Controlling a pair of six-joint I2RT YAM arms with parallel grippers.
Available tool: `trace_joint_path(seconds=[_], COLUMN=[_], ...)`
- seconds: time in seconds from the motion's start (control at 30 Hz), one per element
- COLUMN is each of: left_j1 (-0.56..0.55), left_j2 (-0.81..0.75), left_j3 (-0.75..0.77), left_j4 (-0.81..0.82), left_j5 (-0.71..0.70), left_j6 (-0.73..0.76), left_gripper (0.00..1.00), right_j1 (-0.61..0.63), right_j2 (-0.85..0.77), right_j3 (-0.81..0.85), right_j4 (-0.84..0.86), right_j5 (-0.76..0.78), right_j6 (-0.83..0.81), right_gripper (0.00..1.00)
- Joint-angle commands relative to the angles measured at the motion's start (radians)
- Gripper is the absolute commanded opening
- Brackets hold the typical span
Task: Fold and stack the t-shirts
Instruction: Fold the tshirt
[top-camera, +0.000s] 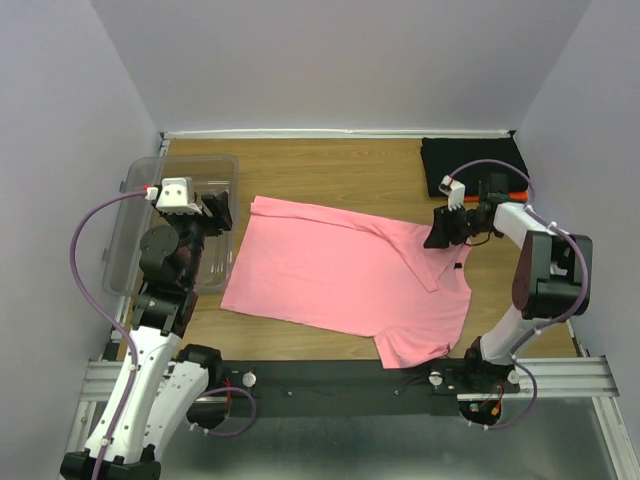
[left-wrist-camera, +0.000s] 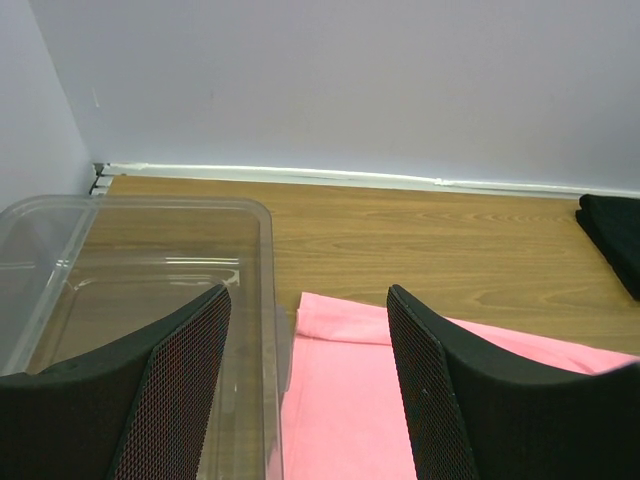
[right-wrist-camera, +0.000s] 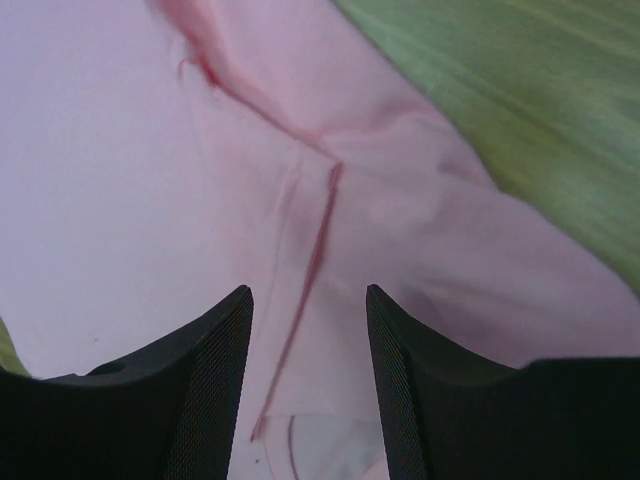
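1. The pink t-shirt (top-camera: 340, 270) lies spread in the middle of the wooden surface (top-camera: 340, 170). It is mostly flat. A flap at its right side is turned in over the body along a slanting crease, and one sleeve sticks out at the near edge.
2. The black t-shirt (top-camera: 470, 160) sits as a compact dark bundle in the far right corner, well apart from the pink one. It looks already folded.
3. Only a sliver of the orange-red t-shirt (top-camera: 512, 188) shows at the near edge of the black bundle, behind the right arm. I cannot tell whether it lies under the black one or beside it.
4. The right pincer (top-camera: 445, 228) hangs just over the pink shirt's right edge. In the wrist view it (right-wrist-camera: 308, 400) is spread, with creased pink cloth below and nothing pinched between the jaws.
5. The left pincer (top-camera: 215, 212) is also spread and holds nothing. It hovers over the right rim of the clear plastic tub (top-camera: 195, 160), just beside the shirt's far left corner.
6. My judgement is that the task is past halfway. Two shirts seem put away, and the pink one has barely begun its folds. The remaining folds, and the carry to the corner pile, are still to do.
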Motion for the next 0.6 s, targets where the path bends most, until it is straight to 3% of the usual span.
trace_joint_path(seconds=[0.0,0.3,0.57], left_j1=[0.006,0.006,0.006], left_j2=[-0.016,-0.016,-0.011], left_j3=[-0.013,-0.013,-0.013], left_j4=[0.000,0.004,0.003], left_j5=[0.001,0.013,0.013], left_j6=[0.020,0.020,0.020], left_gripper=[0.72,0.72,0.72], right_j1=[0.022,0.062,0.073], right_j2=[0.121,0.183,0.134], right_j3=[0.070,0.079,0.058], right_j4=[0.072,0.083,0.086], right_j5=[0.075,0.083,0.113], right_j6=[0.120,0.139,0.139], right_gripper=[0.56,0.52,0.52])
